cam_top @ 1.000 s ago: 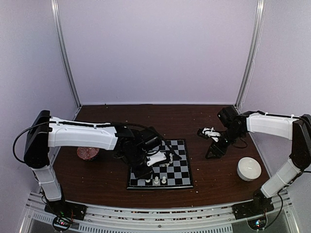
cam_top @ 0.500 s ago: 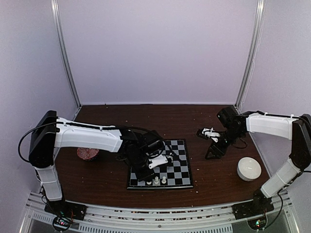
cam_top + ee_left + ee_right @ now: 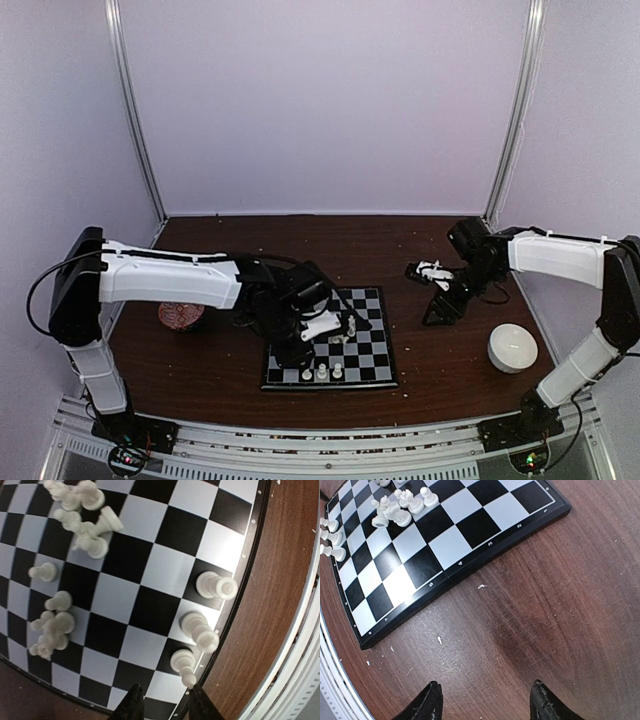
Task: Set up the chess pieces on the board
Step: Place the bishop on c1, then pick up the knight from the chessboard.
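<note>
The board (image 3: 365, 345) lies at the table's middle. Three chess pieces (image 3: 322, 373) stand upright on its near edge row; several more lie in heaps (image 3: 345, 328) further back. My left gripper (image 3: 299, 357) hovers over the board's near left corner. In the left wrist view it (image 3: 165, 705) is open and empty, and its right fingertip (image 3: 200, 704) is just beside the nearest upright piece (image 3: 182, 662). The heaps also show in that view (image 3: 82, 522). My right gripper (image 3: 441, 306) hangs open and empty over bare table right of the board (image 3: 445, 535), as the right wrist view (image 3: 486, 700) shows.
A white bowl (image 3: 513, 347) stands at the right. A red patterned bowl (image 3: 181, 316) stands at the left behind my left arm. Pale crumbs (image 3: 439, 640) lie on the brown table. A metal rail (image 3: 320, 435) runs along the near edge.
My left arm shifted slightly forward and came back, with the gripper staying over the board's near left corner. The three upright pieces and my right arm have not moved.
</note>
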Robot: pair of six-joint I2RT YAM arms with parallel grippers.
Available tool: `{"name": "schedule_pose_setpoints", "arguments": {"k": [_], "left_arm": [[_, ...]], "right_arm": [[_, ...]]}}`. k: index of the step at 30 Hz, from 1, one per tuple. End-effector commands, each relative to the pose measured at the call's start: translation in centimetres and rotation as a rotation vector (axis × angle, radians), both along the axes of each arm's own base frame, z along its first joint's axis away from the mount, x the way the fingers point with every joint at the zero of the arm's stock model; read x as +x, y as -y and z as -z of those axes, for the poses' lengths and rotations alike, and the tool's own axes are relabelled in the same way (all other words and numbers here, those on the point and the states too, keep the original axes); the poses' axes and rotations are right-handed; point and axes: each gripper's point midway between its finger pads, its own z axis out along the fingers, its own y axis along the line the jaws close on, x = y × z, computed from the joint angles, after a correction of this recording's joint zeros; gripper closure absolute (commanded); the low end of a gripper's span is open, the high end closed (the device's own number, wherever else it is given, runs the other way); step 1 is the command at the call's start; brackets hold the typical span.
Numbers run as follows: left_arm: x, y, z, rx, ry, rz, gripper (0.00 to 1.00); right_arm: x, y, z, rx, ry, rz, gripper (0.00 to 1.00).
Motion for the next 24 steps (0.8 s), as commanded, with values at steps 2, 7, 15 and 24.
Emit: {"name": "schedule_pose_setpoints", "arguments": {"k": [2,7,15,24], "left_arm": [[4.0,-1.0,-8.2,-0.134,0.193,-0.053,0.67],[11.1,-4.3,-13.2,-0.254,0.376,-0.259,0.65],[19.3,-10.2,-17.5,-0.426,0.464,-0.617,0.62],[20.6,-15.4,-17.7,-0.486,0.488,-0.772,0.61]], "right_arm": [[0.5,-1.7,-5.0,0.086,0.133,-0.035,0.42],[0.0,-5.2,-8.0,0.168,0.171,-0.128,0.45],[1.2,-11.0,-7.8,0.093,0.12,-0.198,0.56],[0.3,-17.6,-5.5,0.006,0.07,-0.294,0.59]]}}
